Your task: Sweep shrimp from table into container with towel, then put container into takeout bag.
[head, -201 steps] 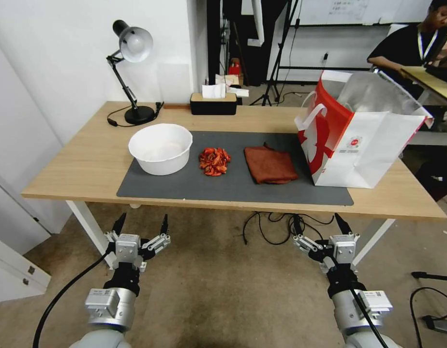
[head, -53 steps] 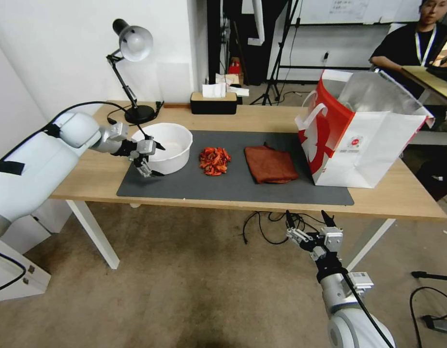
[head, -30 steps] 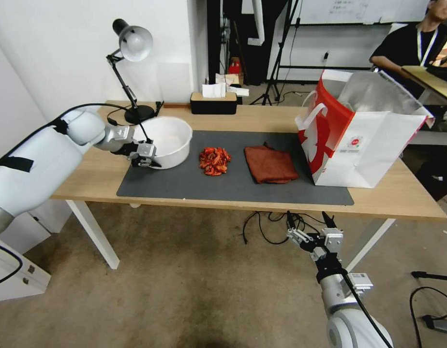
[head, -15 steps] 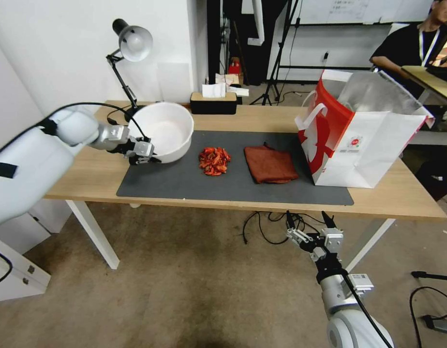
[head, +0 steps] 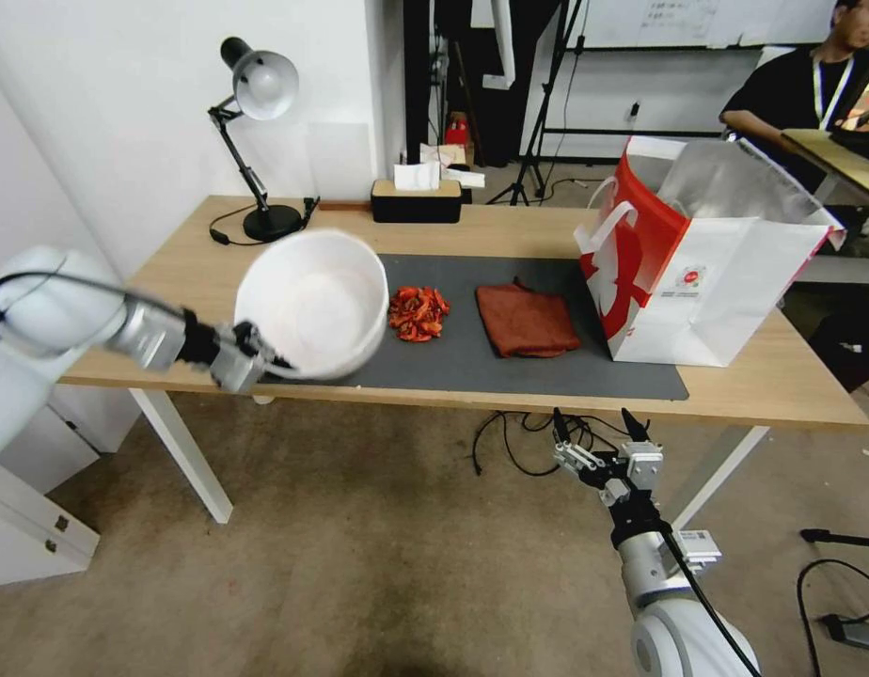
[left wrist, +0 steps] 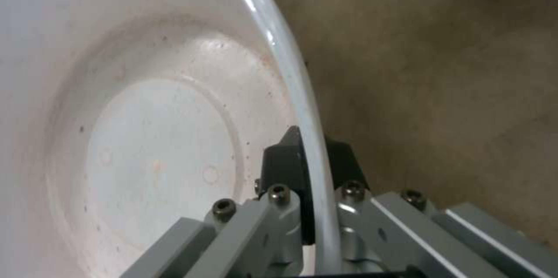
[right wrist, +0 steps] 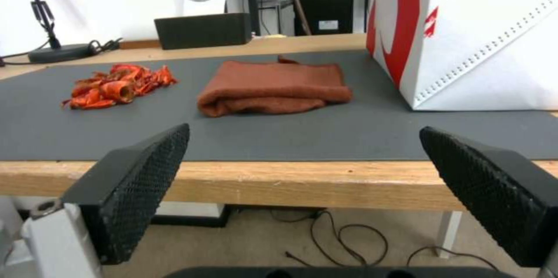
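Two pincers: left pincer (head: 265, 357) clamps the tilted round white plastic container (head: 308, 303) by its rim (above the bench (head: 510, 230) edge); right pincer (head: 596, 434) hangs spread wide below.

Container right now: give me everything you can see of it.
The container is a large, round, deep white bowl, plastic by its look and empty, with faint specks on its inner base. It is lifted off the table and tipped, its mouth facing the head camera, at the near left edge beside the shrimp. The left gripper is clamped on its rim, one finger inside the wall and one outside.
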Motion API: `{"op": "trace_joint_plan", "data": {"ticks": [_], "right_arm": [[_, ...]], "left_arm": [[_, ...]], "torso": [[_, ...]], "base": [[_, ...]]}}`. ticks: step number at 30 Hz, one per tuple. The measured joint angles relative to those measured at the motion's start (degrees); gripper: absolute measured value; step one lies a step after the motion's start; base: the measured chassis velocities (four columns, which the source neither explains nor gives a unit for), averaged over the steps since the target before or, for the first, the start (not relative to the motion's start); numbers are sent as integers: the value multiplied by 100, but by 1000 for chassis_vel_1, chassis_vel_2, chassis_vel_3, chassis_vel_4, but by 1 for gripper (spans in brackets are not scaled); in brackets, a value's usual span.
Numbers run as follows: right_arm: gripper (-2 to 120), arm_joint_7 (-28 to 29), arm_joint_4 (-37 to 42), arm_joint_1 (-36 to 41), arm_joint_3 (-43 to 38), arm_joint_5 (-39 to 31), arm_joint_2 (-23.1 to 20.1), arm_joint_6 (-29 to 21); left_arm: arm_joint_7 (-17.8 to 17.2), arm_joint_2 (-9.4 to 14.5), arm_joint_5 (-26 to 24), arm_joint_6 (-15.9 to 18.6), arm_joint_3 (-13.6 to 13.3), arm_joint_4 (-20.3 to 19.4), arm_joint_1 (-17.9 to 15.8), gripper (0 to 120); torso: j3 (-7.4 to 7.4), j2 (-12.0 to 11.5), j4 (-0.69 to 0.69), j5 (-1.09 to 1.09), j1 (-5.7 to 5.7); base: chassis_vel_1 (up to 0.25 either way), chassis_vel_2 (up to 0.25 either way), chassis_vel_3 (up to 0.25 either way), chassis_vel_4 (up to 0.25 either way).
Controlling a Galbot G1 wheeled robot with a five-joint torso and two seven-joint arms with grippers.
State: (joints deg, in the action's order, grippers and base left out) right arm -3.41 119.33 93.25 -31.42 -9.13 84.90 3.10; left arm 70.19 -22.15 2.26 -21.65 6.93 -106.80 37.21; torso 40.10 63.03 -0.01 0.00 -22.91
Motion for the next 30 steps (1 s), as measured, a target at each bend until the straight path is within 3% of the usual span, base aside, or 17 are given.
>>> {"op": "trace_joint_plan", "data": {"ticks": [1,4,8,17,20,22,24,26,28,30], "right_arm": [[100,0,0,0,0,0,0,0],[100,-6,-21,-16,8,-1,-32,0],[100,-6,-28,-25,-12,-17,-60,0],[100,70,-38,-47,-77,-90,-78,-41],[100,91,-22,-65,-97,-122,-80,-70],[100,91,-19,-61,-89,-123,-79,-71],[100,89,2,-59,-55,-145,-87,-65],[100,89,8,-68,-45,-158,-95,-65],[100,98,23,-169,16,-239,-178,-144],[100,113,22,-240,47,-284,-231,-197]], "left_arm": [[0,0,0,0,0,0,0,0],[159,176,-7,-288,182,-307,532,0],[389,327,236,-566,191,-555,787,0],[879,314,605,-652,-56,-866,1030,0],[871,-10,838,-632,-384,-675,1167,0],[843,-85,881,-631,-438,-619,1169,0],[682,-403,1127,-635,-716,-350,1108,0],[631,-491,1189,-635,-782,-275,1085,0],[442,-883,1433,-630,-1100,110,947,0],[394,-1013,1534,-621,-1191,272,897,0]], "torso": [[0,0,0,0,0],[0,0,1,0,0],[0,0,0,0,0],[0,0,0,1,0],[1,-1,1,1,0],[1,-1,1,0,0],[1,0,1,0,0],[1,-1,0,1,0],[1,0,0,-1,0],[1,0,-1,1,-1]], "base": [[0,0,0,0],[0,0,0,0],[0,0,0,0],[0,0,0,0],[0,0,0,0],[0,0,0,0],[0,0,0,0],[0,0,0,0],[0,0,0,0],[0,0,0,0]]}}
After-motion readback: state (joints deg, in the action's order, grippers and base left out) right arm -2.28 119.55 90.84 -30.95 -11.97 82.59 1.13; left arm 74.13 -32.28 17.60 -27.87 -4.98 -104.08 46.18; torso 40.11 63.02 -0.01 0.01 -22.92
